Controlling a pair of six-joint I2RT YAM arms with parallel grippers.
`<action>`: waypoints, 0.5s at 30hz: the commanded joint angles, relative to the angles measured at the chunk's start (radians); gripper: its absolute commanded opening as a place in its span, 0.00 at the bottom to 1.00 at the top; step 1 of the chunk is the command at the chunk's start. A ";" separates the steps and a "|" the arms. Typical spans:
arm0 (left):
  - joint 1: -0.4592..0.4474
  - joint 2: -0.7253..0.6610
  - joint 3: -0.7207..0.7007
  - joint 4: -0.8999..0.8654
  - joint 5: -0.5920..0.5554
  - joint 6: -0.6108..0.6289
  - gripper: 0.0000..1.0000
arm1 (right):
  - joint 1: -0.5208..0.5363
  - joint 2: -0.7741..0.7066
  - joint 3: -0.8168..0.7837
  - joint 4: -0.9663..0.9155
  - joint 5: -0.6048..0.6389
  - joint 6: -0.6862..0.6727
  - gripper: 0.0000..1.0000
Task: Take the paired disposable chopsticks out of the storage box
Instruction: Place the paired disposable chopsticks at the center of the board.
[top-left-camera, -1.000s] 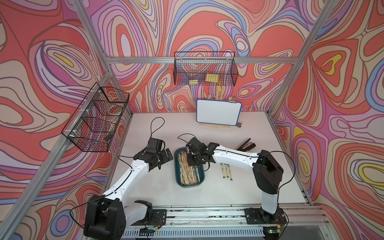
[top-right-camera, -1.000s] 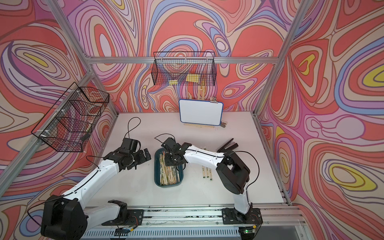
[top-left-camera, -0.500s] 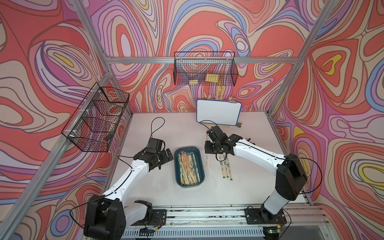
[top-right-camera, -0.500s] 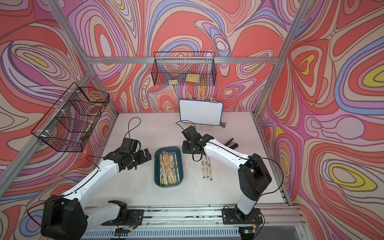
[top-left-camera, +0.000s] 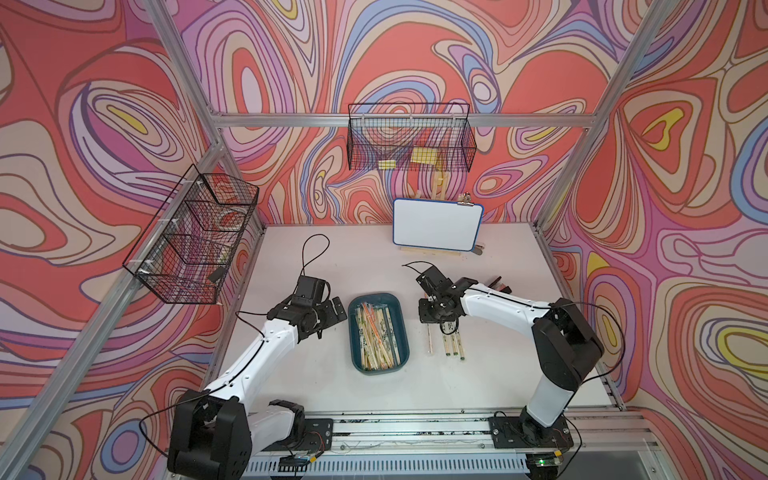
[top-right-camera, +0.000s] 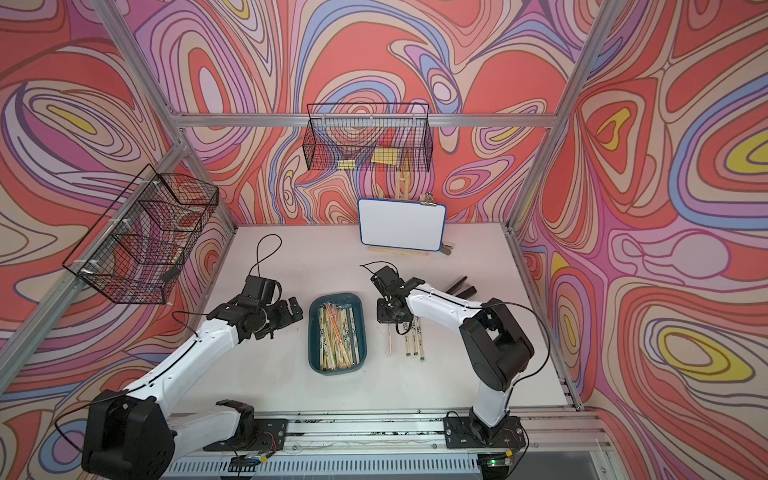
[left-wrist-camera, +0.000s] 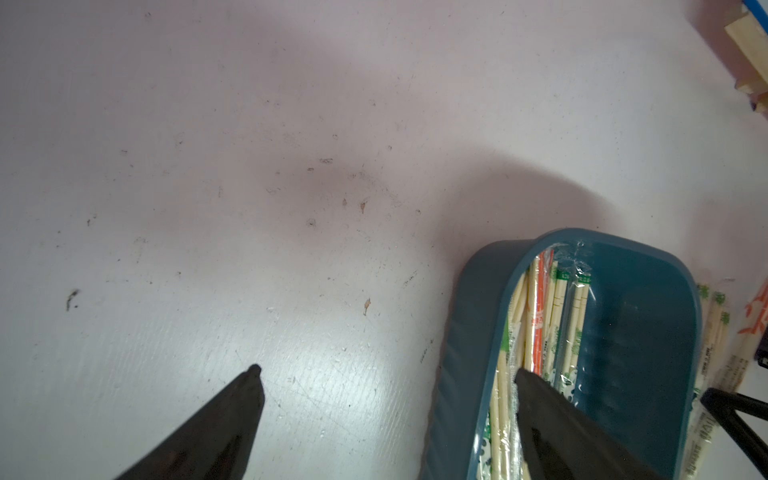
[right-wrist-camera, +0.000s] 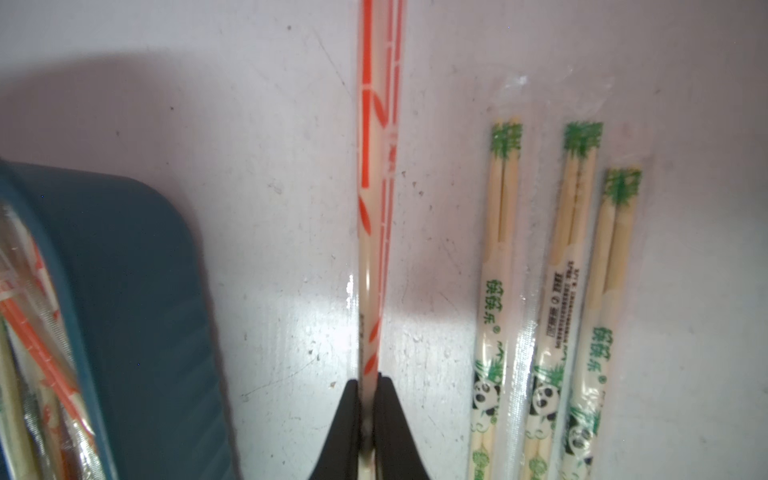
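Observation:
The storage box, a shallow teal tray, sits mid-table with several paired disposable chopsticks lying inside. My right gripper is just right of the box, shut on one orange-marked pair that points along the table toward the front edge. Three green-marked pairs lie side by side on the table beside it. My left gripper hovers open at the box's left side, with both fingers over the table and nothing held.
A small whiteboard stands on a wooden rest at the back of the table. Black wire baskets hang on the back wall and left wall. A dark tool lies behind my right arm.
My right gripper left the box carrying the orange-marked pair, swung right, and now holds it low beside the three pairs on the table. The left arm has stayed put.

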 joint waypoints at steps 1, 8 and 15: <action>-0.003 0.005 0.020 -0.002 0.006 0.012 1.00 | -0.010 0.026 -0.011 -0.011 0.033 -0.028 0.04; -0.004 0.006 0.017 0.001 0.007 0.009 1.00 | -0.022 0.051 -0.028 -0.017 0.053 -0.039 0.05; -0.004 0.008 0.014 0.005 0.008 0.009 1.00 | -0.029 0.045 -0.027 -0.032 0.075 -0.044 0.24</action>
